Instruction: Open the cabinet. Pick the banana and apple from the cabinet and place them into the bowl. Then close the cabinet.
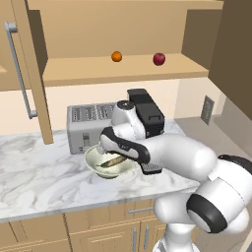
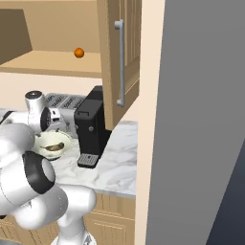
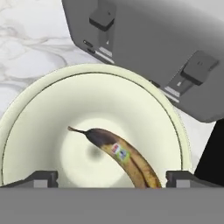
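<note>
The cabinet (image 1: pixel 118 29) hangs open above the worktop (image 1: pixel 34 177), both doors swung wide so the arm can reach its shelf — one door's bar handle (image 1: pixel 19 69) stands at the left of the left base view, the other's (image 2: pixel 119 62) in the right base view. On that shelf the apple (image 1: pixel 159 59) sits near the right end, well apart from an orange ball (image 1: pixel 116 56) nearer the middle; neither has been taken.

Below, a toaster (image 1: pixel 83 125) stands against the wall beside a black coffee machine (image 2: pixel 91 129). The bowl (image 1: pixel 93 157) rests on the worktop just in front of the toaster, close under the shelf, which probably keeps each carry short.

The gripper (image 3: pixel 111 179) hovers straight over the bowl, pointing down into it, with its fingers (image 3: pixel 41 178) spread wide apart and holding nothing. Between them, in the hand view, the banana (image 3: pixel 124 157) lies on the bowl's sloping inside, one end near the centre and the other running up toward the rim, clear of both fingers. It looks released and settled.

By my reading the banana step is finished — the apple remains, then shutting the doors. The next move calls for lifting clear of the bowl and reaching to the right end of the shelf, without taking the orange ball by mistake.
</note>
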You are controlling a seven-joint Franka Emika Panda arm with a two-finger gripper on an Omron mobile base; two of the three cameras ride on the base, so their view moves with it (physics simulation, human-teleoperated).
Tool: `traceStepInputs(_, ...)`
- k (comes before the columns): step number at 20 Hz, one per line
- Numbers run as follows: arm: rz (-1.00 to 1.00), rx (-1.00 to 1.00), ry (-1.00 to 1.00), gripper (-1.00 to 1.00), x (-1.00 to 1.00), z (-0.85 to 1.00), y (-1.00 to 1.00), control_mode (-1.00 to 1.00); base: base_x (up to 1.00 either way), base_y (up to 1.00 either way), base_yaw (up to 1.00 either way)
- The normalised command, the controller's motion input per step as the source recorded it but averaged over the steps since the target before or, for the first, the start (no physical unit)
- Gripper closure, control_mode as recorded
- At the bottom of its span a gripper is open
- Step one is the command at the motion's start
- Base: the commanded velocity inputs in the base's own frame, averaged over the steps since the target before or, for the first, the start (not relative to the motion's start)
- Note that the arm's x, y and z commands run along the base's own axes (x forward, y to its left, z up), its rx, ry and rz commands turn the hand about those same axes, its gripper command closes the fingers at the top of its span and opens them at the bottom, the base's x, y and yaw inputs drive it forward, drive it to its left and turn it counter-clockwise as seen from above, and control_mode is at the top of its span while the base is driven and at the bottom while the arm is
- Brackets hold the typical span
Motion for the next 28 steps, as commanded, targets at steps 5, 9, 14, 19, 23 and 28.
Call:
traceStepInputs(5, 0.00, 0.00, -0.09, -1.00, -0.26, 0.37, 0.00, -1.00, 0.00, 0.00, 0.00)
traceStepInputs(9, 0.00, 0.00, -0.05, -1.00, -0.35, 0.37, -0.09, -1.00, 0.00, 0.00, 0.00)
traceStepInputs(14, 0.00, 0.00, 0.00, -1.00, -0.36, 0.41, -0.14, -1.00, 0.00, 0.00, 0.00)
traceStepInputs(19, 0.00, 0.00, 0.00, -1.00, -0.52, 0.23, -0.10, -1.00, 0.00, 0.00, 0.00)
traceStepInputs(23, 0.01, 0.00, 0.00, -1.00, -0.66, 0.15, 0.00, -1.00, 0.00, 0.00, 0.00)
traceStepInputs(28, 0.00, 0.00, -0.12, -1.00, -0.66, 0.14, -0.05, -1.00, 0.00, 0.00, 0.00)
